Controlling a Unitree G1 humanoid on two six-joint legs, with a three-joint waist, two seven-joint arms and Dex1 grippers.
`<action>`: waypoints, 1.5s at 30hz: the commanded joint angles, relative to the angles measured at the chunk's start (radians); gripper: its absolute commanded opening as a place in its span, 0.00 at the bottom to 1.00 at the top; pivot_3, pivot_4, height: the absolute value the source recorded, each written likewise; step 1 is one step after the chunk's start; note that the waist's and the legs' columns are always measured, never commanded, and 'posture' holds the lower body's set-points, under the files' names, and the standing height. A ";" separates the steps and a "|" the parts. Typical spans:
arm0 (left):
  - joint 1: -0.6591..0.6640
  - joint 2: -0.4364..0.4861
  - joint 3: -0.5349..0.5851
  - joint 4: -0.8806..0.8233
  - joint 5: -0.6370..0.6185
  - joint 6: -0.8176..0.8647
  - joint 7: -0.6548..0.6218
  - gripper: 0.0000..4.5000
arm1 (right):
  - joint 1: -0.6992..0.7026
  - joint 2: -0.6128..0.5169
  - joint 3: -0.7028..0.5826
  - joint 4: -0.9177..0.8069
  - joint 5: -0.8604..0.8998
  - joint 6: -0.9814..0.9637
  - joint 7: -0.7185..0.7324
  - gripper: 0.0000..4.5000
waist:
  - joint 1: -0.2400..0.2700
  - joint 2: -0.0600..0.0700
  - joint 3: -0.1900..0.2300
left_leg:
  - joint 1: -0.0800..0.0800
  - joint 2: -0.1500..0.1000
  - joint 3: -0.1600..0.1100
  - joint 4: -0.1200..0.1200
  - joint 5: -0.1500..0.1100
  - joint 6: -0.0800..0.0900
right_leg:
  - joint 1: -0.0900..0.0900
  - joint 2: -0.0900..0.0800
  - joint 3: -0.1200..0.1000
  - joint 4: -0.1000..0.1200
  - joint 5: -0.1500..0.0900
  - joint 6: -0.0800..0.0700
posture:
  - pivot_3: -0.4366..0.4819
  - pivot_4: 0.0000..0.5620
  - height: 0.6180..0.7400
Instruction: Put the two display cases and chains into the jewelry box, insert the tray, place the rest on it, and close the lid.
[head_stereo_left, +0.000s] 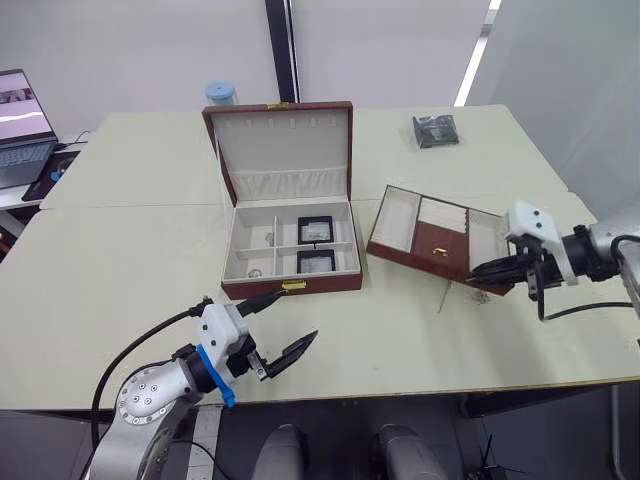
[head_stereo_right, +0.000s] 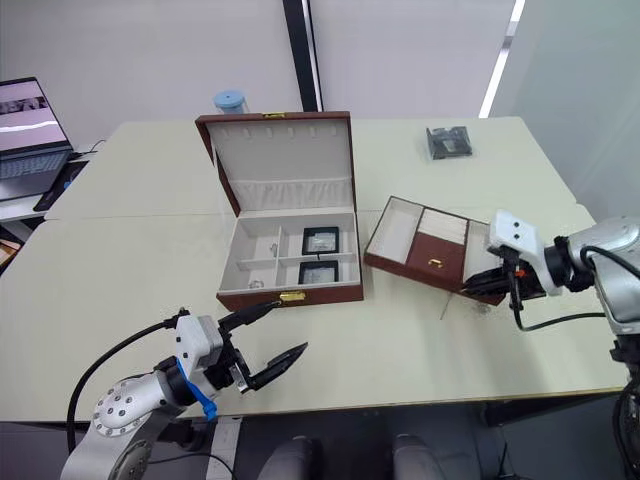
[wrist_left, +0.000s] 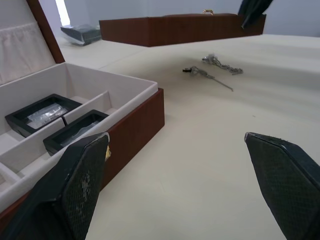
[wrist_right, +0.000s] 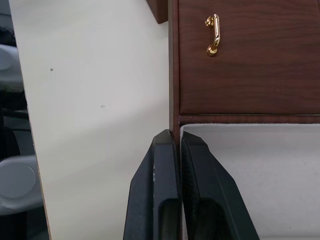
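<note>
Reddish-brown tray (head_stereo_left: 440, 240) pinched at its near wall by the right gripper (wrist_right: 179, 150), jewelry box (head_stereo_left: 290, 235) well to its left, left gripper (head_stereo_left: 282, 345) spread and idle; lifting level should avoid spills

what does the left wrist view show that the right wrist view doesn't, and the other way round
Left wrist view alone: the open jewelry box with two display cases in its cream compartments, two chains lying on the table, and the left gripper with its fingers spread wide.

Right wrist view alone: the whole of the tray's gold handle on its brown cover, and the right gripper with its fingers pinching the tray's wall.

Both: the tray and the cream table.
</note>
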 joint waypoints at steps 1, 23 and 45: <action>0.013 -0.017 0.023 -0.053 -0.006 0.000 0.045 1.00 | -0.015 0.000 0.006 -0.107 0.027 0.024 -0.060 0.00 | 0.001 0.000 0.000 | 0.000 0.000 0.000 0.000 0.000 0.000 | 0.000 0.000 0.000 0.000 0.000 0.000 | 0.48 0.27 1.00; 0.402 -0.251 0.089 -0.082 0.136 -0.269 0.277 1.00 | -0.535 0.442 0.499 0.209 -0.127 0.033 -0.212 0.00 | 0.004 -0.002 0.000 | -0.001 0.000 -0.001 0.000 0.000 0.000 | -0.001 -0.001 -0.001 -0.001 0.000 0.000 | 0.48 0.27 1.00; 0.482 -0.325 0.021 -0.105 0.217 -0.351 0.385 1.00 | -0.704 0.628 0.548 0.491 -0.202 -0.066 -0.130 0.00 | 0.000 -0.003 0.001 | -0.002 0.000 -0.001 0.000 0.000 0.000 | -0.002 -0.001 -0.001 -0.001 0.000 0.000 | 0.48 0.27 1.00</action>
